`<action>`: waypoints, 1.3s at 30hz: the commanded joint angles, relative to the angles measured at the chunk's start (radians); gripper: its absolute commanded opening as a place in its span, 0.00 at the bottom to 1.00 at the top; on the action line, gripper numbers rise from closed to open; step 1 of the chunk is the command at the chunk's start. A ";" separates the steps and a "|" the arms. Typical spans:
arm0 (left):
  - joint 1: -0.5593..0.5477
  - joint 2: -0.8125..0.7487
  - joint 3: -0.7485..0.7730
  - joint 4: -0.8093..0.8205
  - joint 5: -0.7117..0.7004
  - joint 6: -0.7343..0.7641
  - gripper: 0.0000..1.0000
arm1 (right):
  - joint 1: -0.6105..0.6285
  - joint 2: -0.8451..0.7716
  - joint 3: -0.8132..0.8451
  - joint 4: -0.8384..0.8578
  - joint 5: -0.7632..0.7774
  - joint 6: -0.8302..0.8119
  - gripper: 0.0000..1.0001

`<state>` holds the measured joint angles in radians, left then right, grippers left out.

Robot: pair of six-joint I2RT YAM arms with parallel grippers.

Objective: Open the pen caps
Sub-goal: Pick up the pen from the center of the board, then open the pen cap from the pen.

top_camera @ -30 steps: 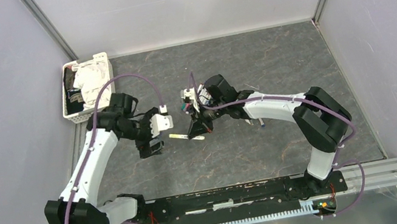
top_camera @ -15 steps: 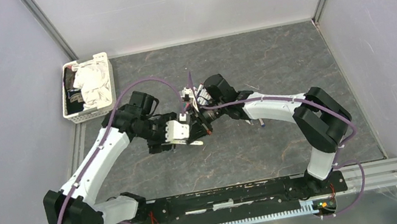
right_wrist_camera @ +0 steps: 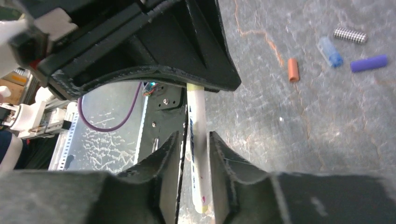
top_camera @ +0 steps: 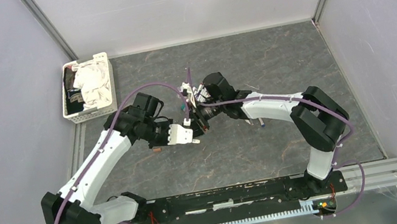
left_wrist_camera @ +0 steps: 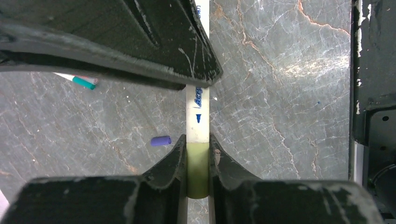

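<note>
Mid-table, left gripper [left_wrist_camera: 197,141] tight on yellow-green cap [left_wrist_camera: 197,173] — right gripper [right_wrist_camera: 194,137], grip unclear — loose purple cap [left_wrist_camera: 160,140] nearby.

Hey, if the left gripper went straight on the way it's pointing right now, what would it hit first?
The table. The left gripper points down at the table, across the pen whose yellow-green cap its jaws pinch, and the right gripper sits close by around the same barrel; the exact gap is unclear.

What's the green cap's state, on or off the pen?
On. In the left claw, the cap meets the white barrel with no gap.
</note>
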<state>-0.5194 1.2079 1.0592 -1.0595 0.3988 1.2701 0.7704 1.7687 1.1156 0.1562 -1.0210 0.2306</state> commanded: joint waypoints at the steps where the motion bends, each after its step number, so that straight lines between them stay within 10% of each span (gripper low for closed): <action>1: -0.001 -0.038 0.046 0.023 0.007 -0.060 0.02 | 0.003 0.012 -0.032 0.279 -0.046 0.225 0.39; 7: -0.001 -0.046 0.074 0.025 0.051 -0.127 0.02 | 0.016 0.037 -0.121 0.669 -0.082 0.531 0.45; 14: -0.001 -0.050 0.081 0.025 0.058 -0.144 0.02 | 0.022 0.048 -0.129 0.681 -0.097 0.549 0.43; 19: -0.002 -0.050 0.079 0.017 0.062 -0.136 0.02 | 0.022 0.046 -0.106 0.653 -0.088 0.545 0.12; 21: -0.002 -0.052 0.082 0.005 0.059 -0.122 0.02 | 0.023 0.047 -0.083 0.572 -0.080 0.497 0.00; 31: 0.105 -0.039 0.060 -0.028 -0.092 0.036 0.02 | -0.049 -0.074 -0.126 -0.104 0.063 0.007 0.00; 39: 0.353 0.017 0.111 -0.092 -0.048 0.233 0.02 | -0.140 -0.283 -0.399 -0.164 0.124 -0.037 0.00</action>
<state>-0.1974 1.2274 1.1381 -1.0981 0.3553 1.3712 0.6418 1.5570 0.7940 0.0837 -0.9199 0.2440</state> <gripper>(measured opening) 0.215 0.140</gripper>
